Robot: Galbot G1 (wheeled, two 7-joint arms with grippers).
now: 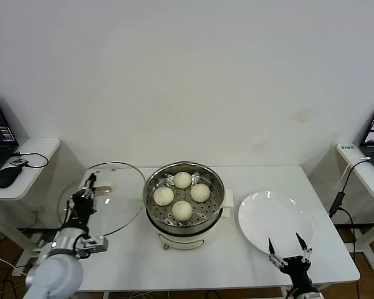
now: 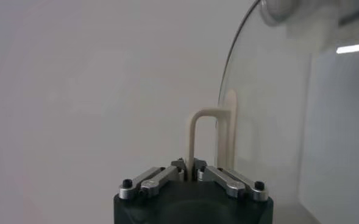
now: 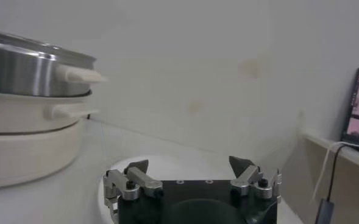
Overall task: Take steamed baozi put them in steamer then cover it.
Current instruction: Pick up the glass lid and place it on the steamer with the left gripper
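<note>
Several cream-white baozi (image 1: 182, 211) sit on the perforated tray inside the steel steamer (image 1: 151, 187), which stands on its white base at the table's middle. My left gripper (image 1: 87, 194) is shut on the cream handle (image 2: 203, 131) of the clear glass lid (image 1: 112, 205). It holds the lid tilted just left of the steamer. In the left wrist view the gripper (image 2: 190, 165) pinches the handle loop, with the glass lid (image 2: 270, 122) beyond it. My right gripper (image 1: 285, 244) is open and empty at the front edge of the empty white plate (image 1: 274, 218). The right wrist view shows this gripper (image 3: 189, 163) and the steamer (image 3: 27, 67).
A side table (image 1: 31, 149) at the left holds a laptop, a black mouse (image 1: 6, 176) and cables. Another side table (image 1: 368, 177) at the right holds a laptop, with a cable (image 1: 338, 196) hanging beside the main table's right edge.
</note>
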